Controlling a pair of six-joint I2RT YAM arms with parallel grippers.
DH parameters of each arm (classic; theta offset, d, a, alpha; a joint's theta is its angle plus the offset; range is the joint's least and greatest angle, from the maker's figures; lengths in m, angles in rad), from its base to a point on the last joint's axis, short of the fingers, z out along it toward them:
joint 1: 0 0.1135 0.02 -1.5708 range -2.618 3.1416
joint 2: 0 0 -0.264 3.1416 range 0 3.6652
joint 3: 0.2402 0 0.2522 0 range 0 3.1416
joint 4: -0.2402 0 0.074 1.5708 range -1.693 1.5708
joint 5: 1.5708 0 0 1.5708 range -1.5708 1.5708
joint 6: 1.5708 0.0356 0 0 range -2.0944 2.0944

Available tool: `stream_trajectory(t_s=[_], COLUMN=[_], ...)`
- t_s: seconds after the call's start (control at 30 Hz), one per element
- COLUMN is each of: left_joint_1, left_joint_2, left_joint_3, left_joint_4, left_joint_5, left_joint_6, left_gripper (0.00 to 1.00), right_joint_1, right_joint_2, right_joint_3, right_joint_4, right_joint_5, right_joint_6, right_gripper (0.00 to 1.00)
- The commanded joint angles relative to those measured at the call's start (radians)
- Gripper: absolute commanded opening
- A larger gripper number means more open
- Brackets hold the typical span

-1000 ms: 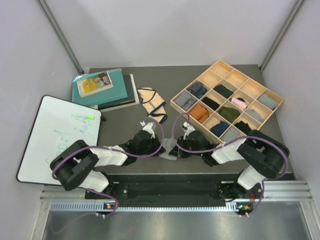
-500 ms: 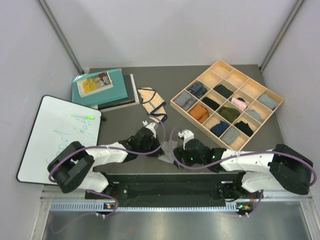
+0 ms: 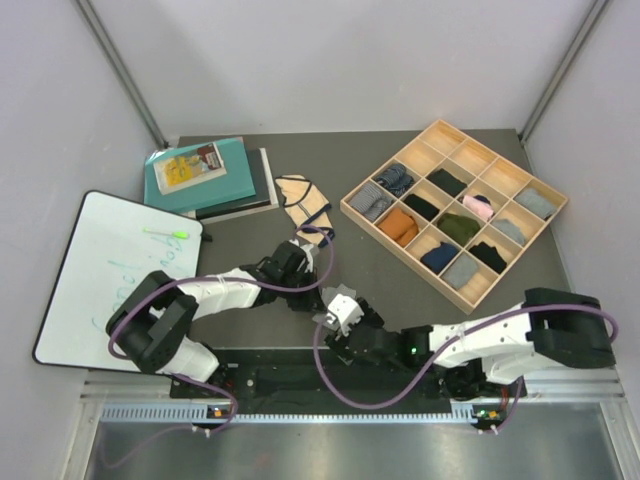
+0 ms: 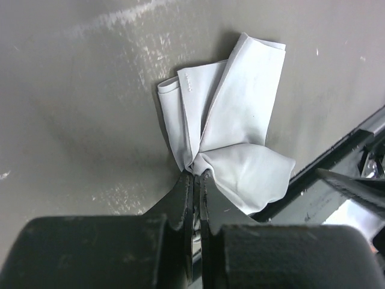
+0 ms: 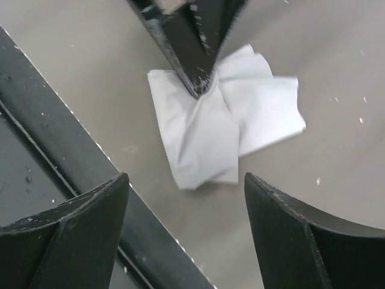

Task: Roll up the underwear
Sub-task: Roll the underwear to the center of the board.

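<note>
The light-grey underwear [image 4: 234, 120] lies crumpled in loose folds on the dark table near its front edge. My left gripper [image 4: 195, 174] is shut on a bunched corner of it. In the right wrist view the left gripper [image 5: 198, 90] comes in from the top, pinching the grey underwear [image 5: 204, 138]. My right gripper [image 5: 186, 180] stands wide open just short of the cloth, touching nothing, close to the table's front rail. From above, the left gripper [image 3: 315, 292] and right gripper [image 3: 333, 313] meet over the cloth and mostly hide it. The beige underwear with navy edging [image 3: 303, 205] lies flat farther back.
A wooden compartment tray [image 3: 405, 258] with rolled socks and cloths sits at the back right. A stack of books [image 3: 205, 175] is at the back left. A whiteboard [image 3: 110, 270] with a green marker [image 3: 168, 233] overhangs the left side. The black front rail [image 5: 66, 138] runs beside the right gripper.
My right gripper opened, let go of the grey underwear and drew back to the front edge as its arm swung low. The left gripper stayed closed on the cloth and shifted slightly away.
</note>
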State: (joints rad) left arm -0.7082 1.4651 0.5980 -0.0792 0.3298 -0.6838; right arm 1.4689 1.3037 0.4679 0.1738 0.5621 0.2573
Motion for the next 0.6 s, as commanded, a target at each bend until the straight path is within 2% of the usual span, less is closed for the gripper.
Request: stream_trajectory(t_s=[0.0,0.17,0.57], left_joint_1=[0.018,0.026,0.032], left_joint_2=[0.015,0.026,0.032], left_joint_3=[0.006,0.002,0.011], left_joint_4=[-0.1,-0.093,-0.1], left_joint_5=[0.072,0.095,0.107], left_joint_6=[0.027,0.023,0.024], left_gripper=[0.0,0.0,0.0], right_joint_1=[0.037,0.042,0.042], right_joint_2=[0.098,0.178,0.25], right_joint_3=[0.071,0.09,0.123], right_joint_4=[0.087,0.134,0.178], right_joint_5=[0.081,0.094,0.075], right_joint_6=[-0.095,-0.144,-0.211], right_gripper=[0.76,0.73,0.62])
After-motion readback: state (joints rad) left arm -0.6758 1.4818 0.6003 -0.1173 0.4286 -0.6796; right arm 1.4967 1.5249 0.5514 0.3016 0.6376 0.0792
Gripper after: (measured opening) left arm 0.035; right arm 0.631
